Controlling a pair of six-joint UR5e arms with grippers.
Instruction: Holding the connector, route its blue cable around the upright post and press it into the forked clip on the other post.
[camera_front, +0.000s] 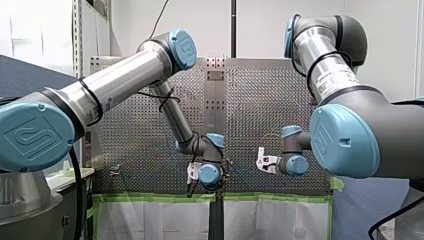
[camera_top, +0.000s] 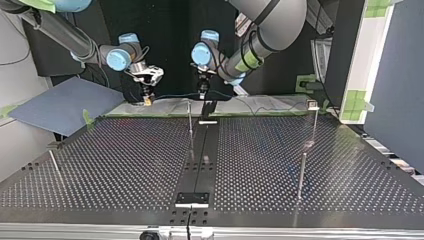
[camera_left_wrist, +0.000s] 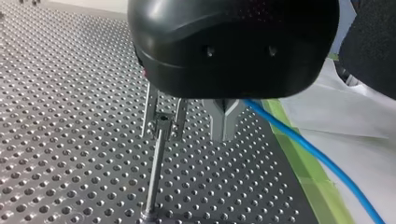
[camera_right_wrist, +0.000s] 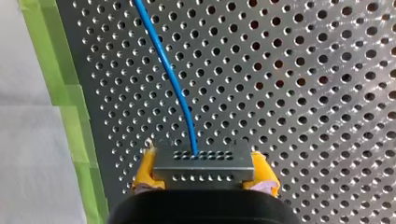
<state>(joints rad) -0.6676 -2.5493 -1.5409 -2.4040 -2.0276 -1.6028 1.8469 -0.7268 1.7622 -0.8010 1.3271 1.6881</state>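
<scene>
In the right wrist view my right gripper (camera_right_wrist: 204, 179) is shut on the grey connector (camera_right_wrist: 203, 163) between its yellow pads (camera_right_wrist: 144, 175). The blue cable (camera_right_wrist: 173, 79) leaves the connector and runs ahead over the perforated plate. In the left wrist view my left gripper (camera_left_wrist: 225, 128) has its metal fingers shut on the blue cable (camera_left_wrist: 308, 149), which trails off to one side. The forked clip (camera_left_wrist: 164, 122) on its thin post (camera_left_wrist: 153, 186) stands right beside those fingers. In the top view the cable (camera_top: 175, 95) spans between my right gripper (camera_top: 146, 99) and my left gripper (camera_top: 203, 94).
Thin upright posts stand on the table (camera_top: 125, 165): one near the middle (camera_top: 190, 122), two at the top view's right (camera_top: 315, 122) (camera_top: 302, 175), one at its left (camera_top: 55, 167). Green tape (camera_left_wrist: 303, 158) and white sheeting (camera_left_wrist: 355, 135) border the plate's edge.
</scene>
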